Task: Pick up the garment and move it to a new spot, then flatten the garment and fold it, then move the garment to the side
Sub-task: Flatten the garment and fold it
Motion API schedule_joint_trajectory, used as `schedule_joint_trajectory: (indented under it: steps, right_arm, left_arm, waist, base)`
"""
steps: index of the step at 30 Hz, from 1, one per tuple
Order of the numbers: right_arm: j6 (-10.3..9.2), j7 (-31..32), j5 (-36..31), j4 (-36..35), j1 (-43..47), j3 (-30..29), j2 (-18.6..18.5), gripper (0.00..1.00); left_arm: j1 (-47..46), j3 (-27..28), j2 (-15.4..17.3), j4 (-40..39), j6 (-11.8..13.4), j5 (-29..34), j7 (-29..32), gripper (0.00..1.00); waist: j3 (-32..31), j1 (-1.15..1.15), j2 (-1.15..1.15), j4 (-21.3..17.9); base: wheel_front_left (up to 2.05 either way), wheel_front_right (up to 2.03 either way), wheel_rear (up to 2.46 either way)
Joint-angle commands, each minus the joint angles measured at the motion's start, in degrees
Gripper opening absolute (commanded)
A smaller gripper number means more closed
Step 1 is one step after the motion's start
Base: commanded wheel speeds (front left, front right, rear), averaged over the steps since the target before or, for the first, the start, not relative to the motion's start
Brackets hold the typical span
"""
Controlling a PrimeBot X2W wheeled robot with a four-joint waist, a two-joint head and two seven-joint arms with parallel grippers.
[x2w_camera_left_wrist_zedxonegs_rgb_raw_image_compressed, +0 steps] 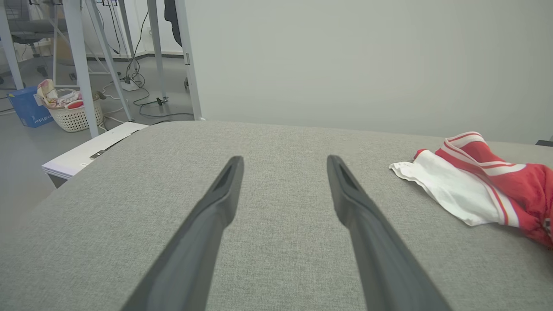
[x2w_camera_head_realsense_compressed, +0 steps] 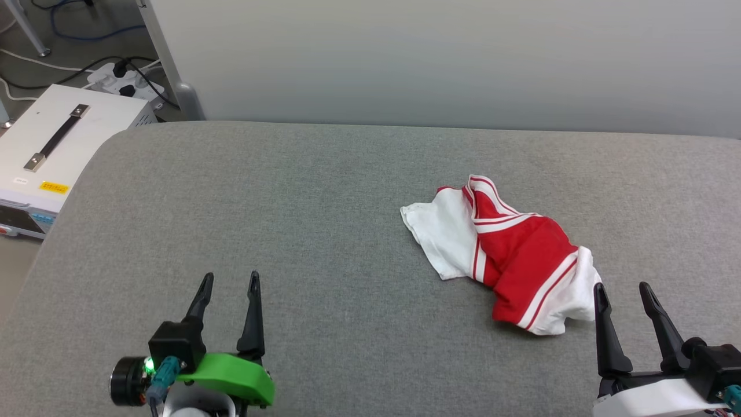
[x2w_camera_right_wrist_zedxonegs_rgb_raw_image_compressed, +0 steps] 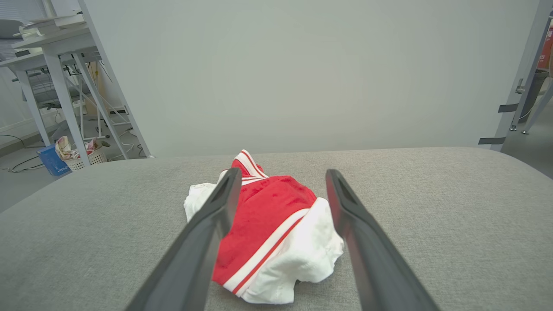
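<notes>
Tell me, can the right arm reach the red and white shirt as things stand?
Likely yes: the right gripper stands open just beside the garment, and nothing lies between them.

The garment (x2w_camera_left_wrist_zedxonegs_rgb_raw_image_compressed: 453, 194) — bunched — runs off the left wrist view's right edge.

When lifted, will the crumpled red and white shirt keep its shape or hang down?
The garment probably hangs limp: it lies bunched in soft folds. Pushed, it likely wrinkles rather than slides on the textured grey surface.
</notes>
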Motion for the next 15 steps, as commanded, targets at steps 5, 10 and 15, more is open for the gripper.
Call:
schedule_joint_trajectory:
  steps: [5,10,15]
  right_arm:
    - [-0.05,-0.3,-0.2,-1.1,-1.7,-0.1,0.0,1.0]
    - [-0.05,-0.3,-0.6,-2.0,-3.6,0.1,0.0,1.0]
    - [-0.05,-0.3,-0.6,-2.8,-5.5,0.3,0.0,1.0]
  left_arm:
    - [-10.1,-1.5,1.5,0.9,-2.5,1.4,-0.3,1.0]
    - [-21.9,-6.5,4.3,5.5,-3.5,0.6,-0.1,1.0]
    - [-34.5,-15.3,7.3,11.1,-3.6,-2.9,5.0,1.0]
  waist:
    - [1.5,0.0,0.0,-0.5]
    - [3.6,0.0,0.0,-1.7]
    - [6.6,0.0,0.0,-3.6]
  base:
    - [0.0,0.0,0.0]
    - [0.0,0.0,0.0]
    - [0.0,0.0,0.0]
